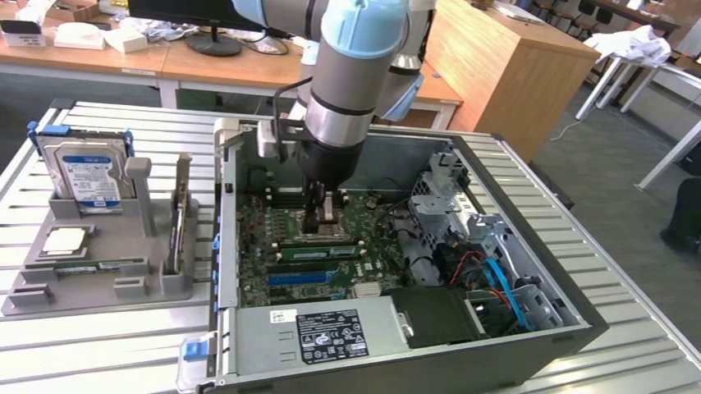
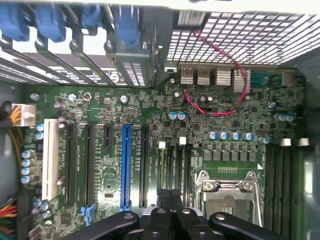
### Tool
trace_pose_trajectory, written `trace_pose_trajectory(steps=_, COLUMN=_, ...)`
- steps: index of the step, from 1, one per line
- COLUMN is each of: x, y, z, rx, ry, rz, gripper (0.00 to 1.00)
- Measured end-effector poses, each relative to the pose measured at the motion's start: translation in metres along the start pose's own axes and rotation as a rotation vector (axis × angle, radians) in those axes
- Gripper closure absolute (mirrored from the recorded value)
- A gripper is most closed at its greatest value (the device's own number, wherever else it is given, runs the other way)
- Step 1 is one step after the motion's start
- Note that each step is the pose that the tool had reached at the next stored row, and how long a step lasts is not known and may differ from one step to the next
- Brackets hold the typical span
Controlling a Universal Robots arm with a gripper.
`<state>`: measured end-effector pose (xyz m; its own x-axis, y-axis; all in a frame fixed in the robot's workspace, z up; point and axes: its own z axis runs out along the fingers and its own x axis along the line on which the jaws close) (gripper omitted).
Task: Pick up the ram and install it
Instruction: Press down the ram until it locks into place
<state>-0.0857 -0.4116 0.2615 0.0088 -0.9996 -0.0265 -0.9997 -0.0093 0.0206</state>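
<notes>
My gripper (image 1: 321,226) reaches down into the open computer case (image 1: 570,304), over the motherboard (image 2: 100,105) beside the processor socket (image 2: 230,192). Its black fingers (image 2: 161,216) are pressed together, shut, with nothing visible between them. They hover over the narrow black memory slots (image 2: 175,160). A green ram stick (image 1: 320,250) with a white label sits along those slots, just in front of the fingertips on the exterior view's near side. I cannot tell whether it is fully seated. Another green stick (image 1: 98,265) lies flat in the grey holder tray (image 1: 164,287).
A silver hard drive (image 1: 88,172) with a blue-and-white label stands at the tray's back. A thin board (image 1: 179,217) stands on edge in the tray. The power supply (image 1: 318,332), drive cage (image 1: 460,205) and blue cables (image 1: 498,279) crowd the case. A blue expansion slot (image 2: 125,165) lies beside the memory slots.
</notes>
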Motion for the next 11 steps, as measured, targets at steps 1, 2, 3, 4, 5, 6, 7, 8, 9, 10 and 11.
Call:
trace_pose_trajectory(steps=1, x=0.0, y=0.0001, z=-0.0031, rx=0.0, ry=0.0, rz=0.0, gripper=0.9)
trace_pose_trajectory(steps=2, x=0.0, y=0.0001, z=-0.0061, rx=0.0001, ry=-0.0001, rz=0.0, gripper=0.9)
trace_pose_trajectory(steps=3, x=0.0, y=0.0002, z=-0.0092, rx=0.0, ry=-0.0001, rz=0.0, gripper=0.9)
trace_pose_trajectory(steps=4, x=0.0, y=0.0002, z=-0.0125, rx=0.0001, ry=-0.0001, rz=0.0, gripper=0.9)
trace_pose_trajectory(steps=5, x=0.0, y=0.0003, z=-0.0157, rx=0.0, ry=0.0, rz=0.0, gripper=0.9)
trace_pose_trajectory(steps=6, x=-0.001, y=0.0004, z=-0.019, rx=0.0, ry=0.0, rz=0.0, gripper=0.9)
trace_pose_trajectory(steps=7, x=-0.001, y=0.0005, z=-0.0222, rx=-0.0001, ry=0.0, rz=0.0, gripper=0.9)
trace_pose_trajectory(steps=8, x=-0.001, y=0.0005, z=-0.0252, rx=0.0, ry=-0.0001, rz=0.0, gripper=0.9)
trace_pose_trajectory(steps=9, x=-0.001, y=0.0006, z=-0.0285, rx=0.0, ry=0.0, rz=0.0, gripper=0.9)
trace_pose_trajectory(steps=10, x=-0.001, y=0.0006, z=-0.032, rx=0.0, ry=0.0, rz=0.0, gripper=0.9)
trace_pose_trajectory(steps=11, x=-0.001, y=0.0007, z=-0.0351, rx=0.0, ry=-0.0001, rz=0.0, gripper=0.9)
